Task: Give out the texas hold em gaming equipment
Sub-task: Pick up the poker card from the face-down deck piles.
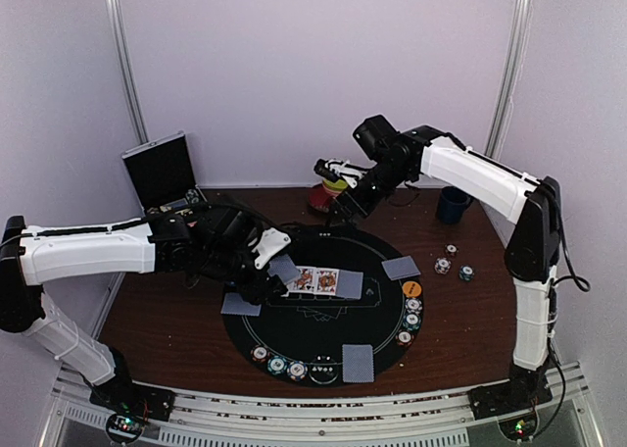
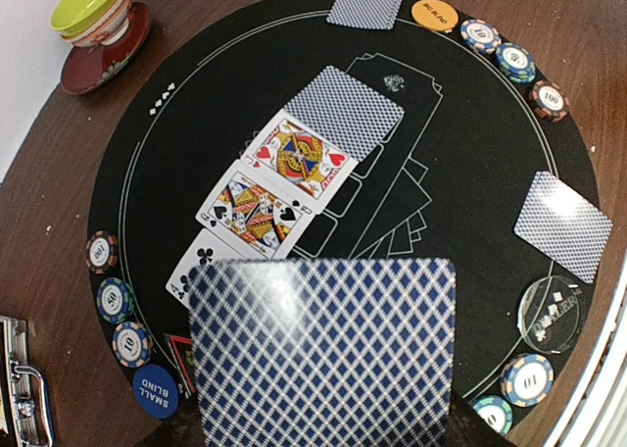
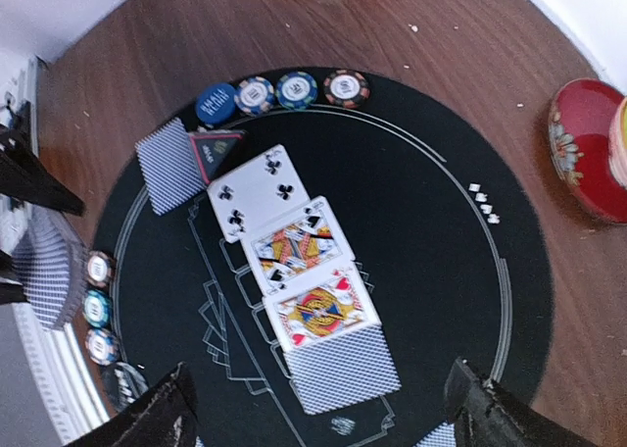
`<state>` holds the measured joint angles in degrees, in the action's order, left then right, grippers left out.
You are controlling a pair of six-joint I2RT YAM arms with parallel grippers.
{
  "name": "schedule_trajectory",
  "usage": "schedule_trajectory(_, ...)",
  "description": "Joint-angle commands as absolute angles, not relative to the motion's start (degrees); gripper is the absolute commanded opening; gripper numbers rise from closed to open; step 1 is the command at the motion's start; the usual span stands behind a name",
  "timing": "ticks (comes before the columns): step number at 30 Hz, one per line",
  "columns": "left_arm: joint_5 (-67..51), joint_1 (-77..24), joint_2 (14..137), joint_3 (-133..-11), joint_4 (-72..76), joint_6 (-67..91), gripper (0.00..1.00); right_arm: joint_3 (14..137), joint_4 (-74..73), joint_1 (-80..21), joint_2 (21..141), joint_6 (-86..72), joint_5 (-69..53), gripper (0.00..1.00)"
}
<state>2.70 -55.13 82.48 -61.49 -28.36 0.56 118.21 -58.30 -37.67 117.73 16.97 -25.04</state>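
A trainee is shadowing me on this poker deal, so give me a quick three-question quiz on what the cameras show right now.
1. True or false: the right gripper is holding a card.
2. How many face-up cards lie in the row at the middle of the black mat?
3. The left gripper holds: A) a die, B) a face-down card, C) a spoon.
Key: 1 false, it is open and empty; 2 three; 3 B.
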Motion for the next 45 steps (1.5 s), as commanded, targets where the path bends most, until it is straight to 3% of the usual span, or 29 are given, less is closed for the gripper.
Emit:
schedule_trajectory(1, 3.1, -55.4, 81.0, -61.4, -26.1, 1.2, 0.63, 108.3, -46.0, -35.2, 115.6, 1.2, -46.9, 0.88)
schedule_trajectory(6, 3.3, -55.4, 80.4, -61.3, -25.7, 1.1, 0.63, 97.8, -29.5, -35.7, 113.8, -11.6, -56.7, 0.86)
schedule_trajectory(15, 3.4, -55.4, 80.3, -61.3, -25.7, 1.0, 0.63, 90.1, -10.0, -37.7, 112.0, -26.1, -63.0, 0.84)
schedule_trajectory(34, 3.4, -55.4, 79.5, -61.0, -25.5, 1.0, 0.63, 93.4, -14.0, -44.7, 117.0, -25.3, -60.9, 0.80)
schedule_trajectory(45, 3.3, -55.4, 79.5, -61.1, -25.5, 1.1, 0.63, 94.5, -13.7, -47.2, 120.6, -28.0, -63.5, 0.65)
